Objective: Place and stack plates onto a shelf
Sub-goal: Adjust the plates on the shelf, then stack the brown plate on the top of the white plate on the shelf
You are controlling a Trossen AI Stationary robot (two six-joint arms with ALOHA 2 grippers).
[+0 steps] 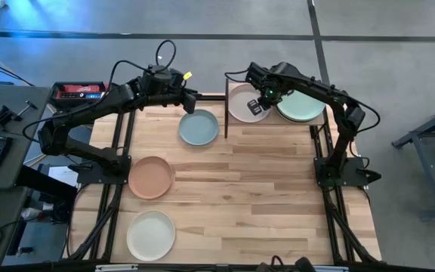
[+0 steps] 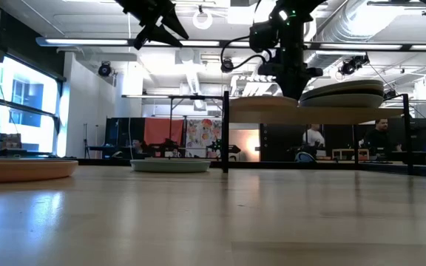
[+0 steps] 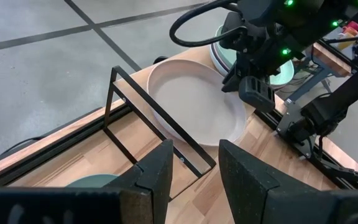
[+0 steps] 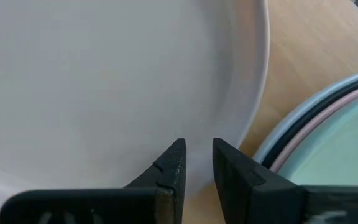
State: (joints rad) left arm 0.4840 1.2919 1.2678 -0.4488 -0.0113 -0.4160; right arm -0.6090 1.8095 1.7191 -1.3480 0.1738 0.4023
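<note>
Right pincer (image 1: pixel 257 108) hovered narrowly parted, holding nothing, over the pale plate (image 1: pixel 242 101) on the shelf (image 3: pixel 272 134). Left pincer (image 1: pixel 199 99) waited parted, empty. Judged next: fetching the blue plate (image 1: pixel 198 127).

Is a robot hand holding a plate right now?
No. The right gripper hangs open over the round pale plate; the left gripper is open and empty.

A grey concrete floor (image 1: pixel 399 68) crossed by dark seams is seen around the slatted light-wood table top (image 1: pixel 270 189). Bright windows (image 2: pixel 17 103) are set at one side, long ceiling light strips (image 2: pixel 198 44) glow overhead, and distant people (image 2: pixel 315 137) are glimpsed.
</note>
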